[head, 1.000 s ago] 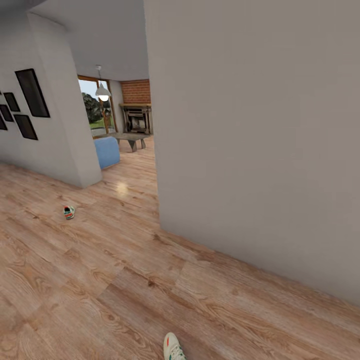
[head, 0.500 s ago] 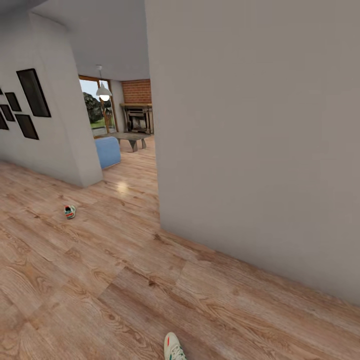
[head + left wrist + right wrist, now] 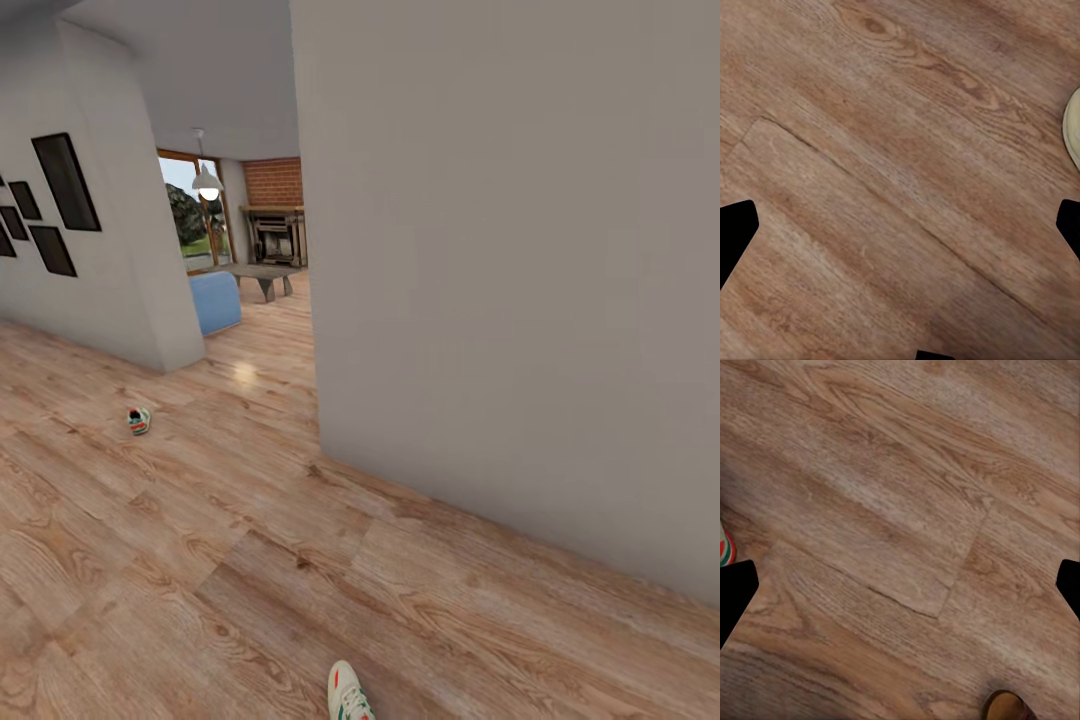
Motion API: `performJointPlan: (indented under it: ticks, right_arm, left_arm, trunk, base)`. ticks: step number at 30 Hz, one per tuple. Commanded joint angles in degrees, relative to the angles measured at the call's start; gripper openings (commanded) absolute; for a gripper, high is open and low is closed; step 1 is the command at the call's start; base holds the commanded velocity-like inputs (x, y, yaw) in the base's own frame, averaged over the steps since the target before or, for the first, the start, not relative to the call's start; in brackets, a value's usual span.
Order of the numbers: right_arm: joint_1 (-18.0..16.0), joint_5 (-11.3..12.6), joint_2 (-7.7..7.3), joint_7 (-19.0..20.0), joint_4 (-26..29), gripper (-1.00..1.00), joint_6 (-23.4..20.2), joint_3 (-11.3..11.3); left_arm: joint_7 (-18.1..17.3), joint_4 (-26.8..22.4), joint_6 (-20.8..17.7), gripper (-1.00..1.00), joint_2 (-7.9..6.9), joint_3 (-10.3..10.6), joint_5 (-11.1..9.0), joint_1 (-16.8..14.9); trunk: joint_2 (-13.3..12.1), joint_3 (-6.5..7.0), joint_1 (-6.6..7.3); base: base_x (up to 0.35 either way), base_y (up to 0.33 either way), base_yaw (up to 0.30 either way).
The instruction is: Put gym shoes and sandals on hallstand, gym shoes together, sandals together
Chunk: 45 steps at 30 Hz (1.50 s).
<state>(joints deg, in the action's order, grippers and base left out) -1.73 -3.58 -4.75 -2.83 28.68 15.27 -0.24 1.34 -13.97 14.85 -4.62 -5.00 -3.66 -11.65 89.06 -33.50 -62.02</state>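
Gym shoes: one white gym shoe [image 3: 348,696] with green stripes and a red tongue label lies at the bottom centre of the head view, cut off by the lower edge, resting on the corridor floor [image 3: 200,560] of warm brown wood-grain planks. The second gym shoe [image 3: 138,420] lies well apart from it, small and far off at the left middle of the frame, its red-and-green heel facing the camera, near the foot of a pale grey wall corner [image 3: 160,280]. A broad grey wall [image 3: 500,280] takes up the right half of the head view. Dark picture frames [image 3: 65,182] hang at the upper left. Between the two walls an opening shows a distant room with a blue seat [image 3: 215,303], a pendant lamp [image 3: 207,184], a low table [image 3: 258,274] and a brick fireplace [image 3: 274,220]. In the left wrist view, the left fingers [image 3: 736,236] appear as dark tips at both side edges, spread wide over bare planks, with a pale rounded edge at the right edge. In the right wrist view, the right fingers [image 3: 735,596] are likewise spread wide, with nothing between them.
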Motion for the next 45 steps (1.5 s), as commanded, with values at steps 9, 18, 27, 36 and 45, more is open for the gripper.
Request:
performJointPlan:
  ticks: [9,18,27,36,45]
  right_arm:
    - [0.0,-0.4,0.01,-0.2,0.0,1.00,0.1,0.0]
    - [0.0,-0.4,0.01,-0.2,0.0,1.00,0.1,0.0]
    - [0.0,-0.4,0.01,-0.2,0.0,1.00,0.0,0.0]
    - [0.0,-0.4,0.01,-0.2,0.0,1.00,0.0,0.0]
    - [0.0,-0.4,0.01,-0.2,0.0,1.00,0.0,0.0]
  left_arm:
    - [0.0,0.0,0.2,1.00,-0.01,0.0,-0.4,0.0]
    - [0.0,0.0,0.2,1.00,-0.03,0.0,-0.4,0.0]
    - [0.0,0.0,0.2,1.00,-0.04,0.0,-0.4,0.0]
    - [0.0,0.0,0.2,1.00,-0.04,0.1,-0.4,0.0]
    - [0.0,0.0,0.2,1.00,-0.04,0.0,-0.4,0.0]
  trunk:
    - [3.6,-2.04,-1.98]
    - [7.3,-4.42,-3.96]
    - [10.9,-6.84,-5.93]
    - [14.5,-9.28,-7.91]
    - [18.1,-11.71,-9.89]
  base:
    - [0.000,0.000,0.000]
    - [0.000,0.000,0.000]
    - [0.000,0.000,0.000]
    - [0.000,0.000,0.000]
    - [0.000,0.000,0.000]
